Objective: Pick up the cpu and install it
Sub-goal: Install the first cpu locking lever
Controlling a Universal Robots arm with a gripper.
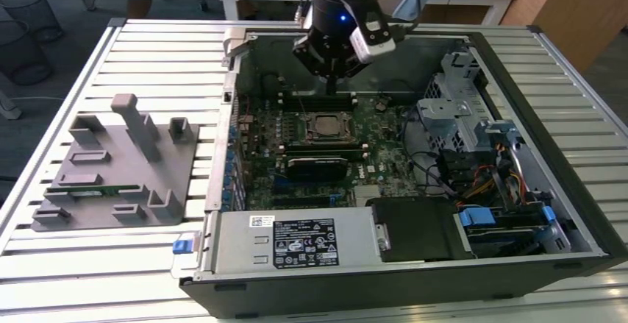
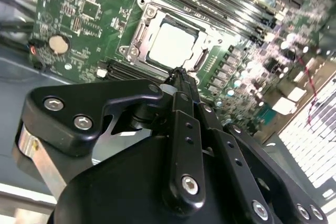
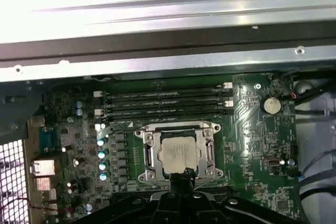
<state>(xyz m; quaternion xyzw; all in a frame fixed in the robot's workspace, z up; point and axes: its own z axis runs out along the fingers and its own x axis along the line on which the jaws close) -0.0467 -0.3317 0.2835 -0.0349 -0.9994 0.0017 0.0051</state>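
Both jaws of the black metal gripper [image 2: 178, 75] were pressed together, holding nothing. Just beyond their tip, not touching, the flat square silver-topped cpu [image 2: 173, 43] lay seated in the metal socket frame [image 2: 137, 36] on the green motherboard [image 2: 79, 17].

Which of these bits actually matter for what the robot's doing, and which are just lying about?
Part of the job: the cpu, lying in its socket frame; the gripper, just above the board near it.
Lying about: grey holder tray with a green memory stick; power supply; coin battery.
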